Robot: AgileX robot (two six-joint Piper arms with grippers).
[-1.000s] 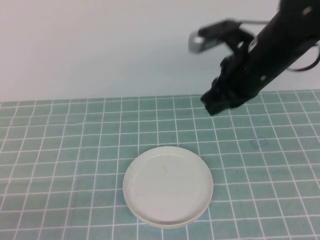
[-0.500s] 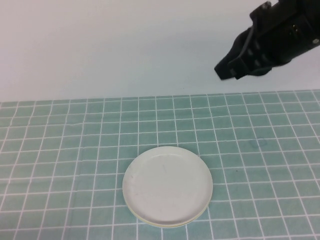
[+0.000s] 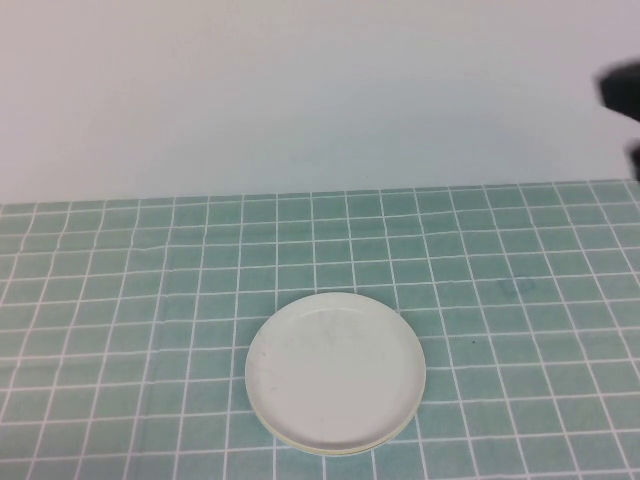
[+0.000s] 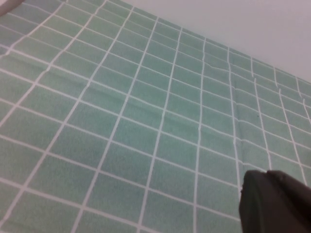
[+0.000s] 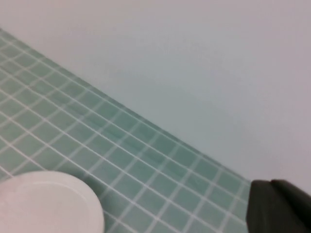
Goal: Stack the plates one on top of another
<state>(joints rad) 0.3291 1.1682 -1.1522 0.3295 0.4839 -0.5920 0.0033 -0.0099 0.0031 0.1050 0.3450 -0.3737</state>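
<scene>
1. The plates [image 3: 335, 372] sit as one stack on the surface [image 3: 120, 300], slightly right of centre in the high view and toward the near edge.
2. The white plate [image 3: 335, 365] lies on top, its face showing faint scuffs.
3. Under its near rim a thin pale yellow edge [image 3: 335, 451] peeks out, touching the white plate above it. Whether a third plate lies within the stack cannot be told.
4. The surface is covered by a green mat with a white grid, and a plain pale wall [image 3: 300, 90] rises behind it.
5. The right gripper [image 5: 279, 206] is raised high at the far right; in the high view only a dark blurred piece of that arm [image 3: 622, 95] shows at the picture's right edge, well apart from the plates.
6. In the right wrist view its dark fingers [image 5: 272, 204] appear at the frame's corner, clenched with nothing between them, and part of the white plate [image 5: 48, 204] shows on the mat below.
7. The left gripper [image 4: 274, 201] does not appear in the high view.
8. In the left wrist view its dark fingers [image 4: 267, 199] show at the frame's corner above bare green mat [image 4: 121, 121], clenched and empty.
</scene>
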